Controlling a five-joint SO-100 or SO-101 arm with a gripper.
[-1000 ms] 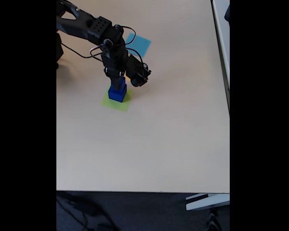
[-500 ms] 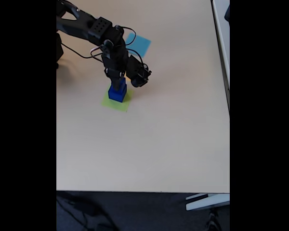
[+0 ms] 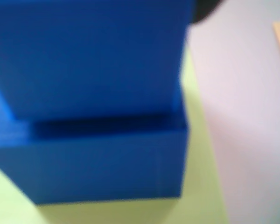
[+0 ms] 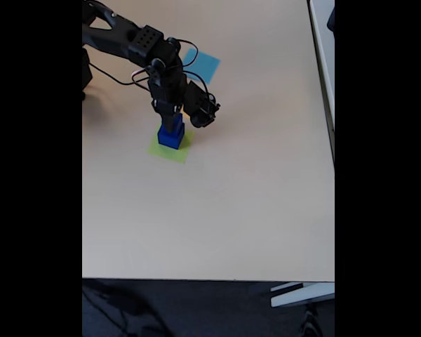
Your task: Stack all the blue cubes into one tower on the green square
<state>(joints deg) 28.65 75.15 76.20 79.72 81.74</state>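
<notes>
The tower (image 4: 171,133) of blue cubes (image 3: 93,116) stood on the green square (image 4: 170,149), directly beneath the gripper (image 4: 170,116) (its tips met the top cube; grasping or released, I could not tell).

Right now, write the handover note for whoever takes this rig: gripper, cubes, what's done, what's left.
Gripper: down over the top of the stack; the fixed view is too small to show whether it is open or shut.
Blue cubes: the stack stands on the green square. The wrist view shows a smaller cube seated on a wider one, with green paper beneath. Whether a third cube sits on top cannot be told.
Light blue paper square lies behind the arm, bare.
Done: at least two cubes stacked on green.
Left: confirm the top cube, release, lift straight up.
</notes>
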